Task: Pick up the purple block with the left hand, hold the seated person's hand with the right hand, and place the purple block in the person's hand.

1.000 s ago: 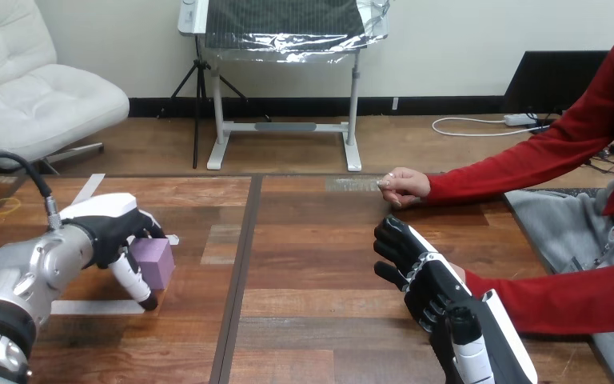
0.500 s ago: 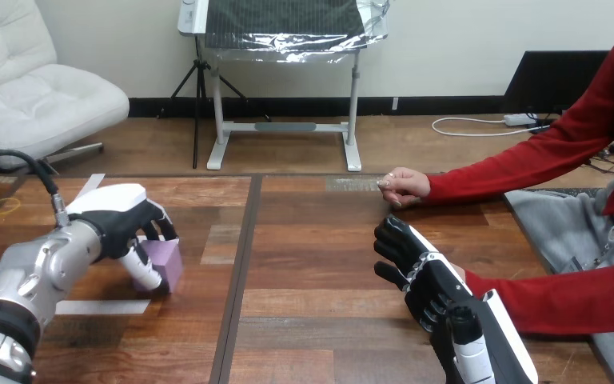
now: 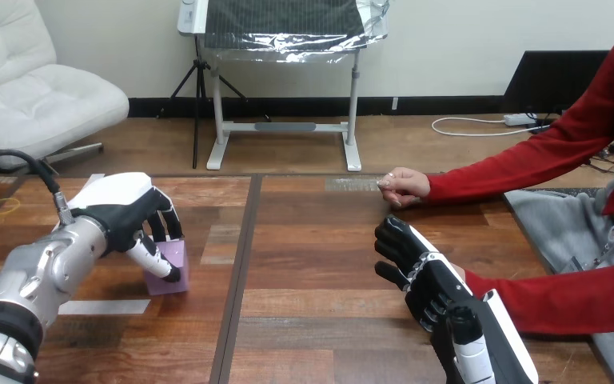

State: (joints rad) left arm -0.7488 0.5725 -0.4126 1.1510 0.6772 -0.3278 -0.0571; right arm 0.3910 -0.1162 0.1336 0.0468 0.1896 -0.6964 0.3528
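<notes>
The purple block stands on the wooden table at its left, leaning slightly. My left hand is curled over it, thumb on the near face and fingers on the far side, pinching it. At the right, my right hand hovers well above the table with relaxed, spread fingers and holds nothing. The person's hand, loosely closed, rests on the table farther back, a short gap beyond my right hand and not touching it.
A strip of white tape lies just in front of the block. A yellow ring lies at the far left. The person's other red-sleeved forearm rests along the table's right side beside my right arm.
My left hand has moved right and slightly away from me, closing round the block; the block has shifted right with it. The right hand and the person's hand have stayed still.
</notes>
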